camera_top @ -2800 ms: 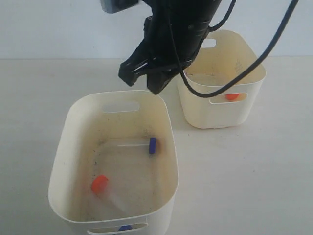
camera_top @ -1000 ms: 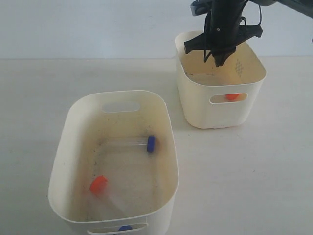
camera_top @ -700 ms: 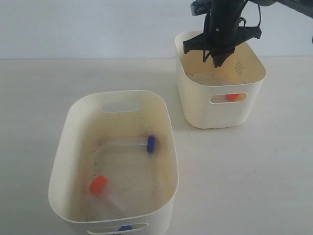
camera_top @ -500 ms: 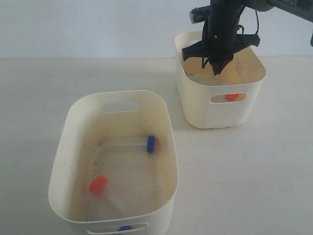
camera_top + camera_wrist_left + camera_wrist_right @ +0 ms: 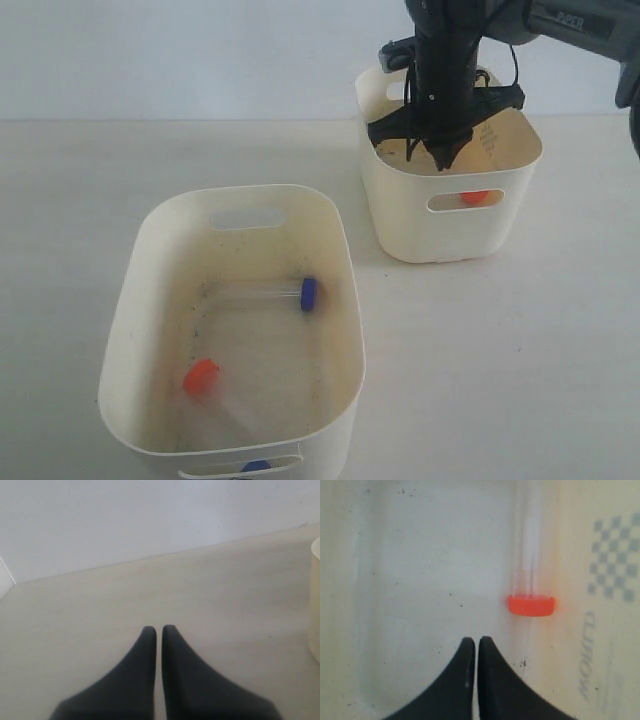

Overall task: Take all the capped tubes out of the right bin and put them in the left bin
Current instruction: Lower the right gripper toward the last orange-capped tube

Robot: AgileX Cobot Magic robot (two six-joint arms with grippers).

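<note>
My right gripper hangs inside the right bin, shut and holding nothing. In the right wrist view its tips sit just short of an orange-capped tube lying on the bin floor, a little to one side of the cap. That orange cap also shows through the bin's front slot. The left bin holds a blue-capped tube, an orange-capped tube and a second blue cap behind its front slot. My left gripper is shut and empty over bare table.
A grey chequered mark is printed on the right bin's inner wall beside the tube. A cream bin edge shows at the side of the left wrist view. A black cable trails off the right arm.
The right arm swung from over the left bin across to the right bin, then lowered its shut gripper deeper into it. The tubes in the left bin stayed put.
</note>
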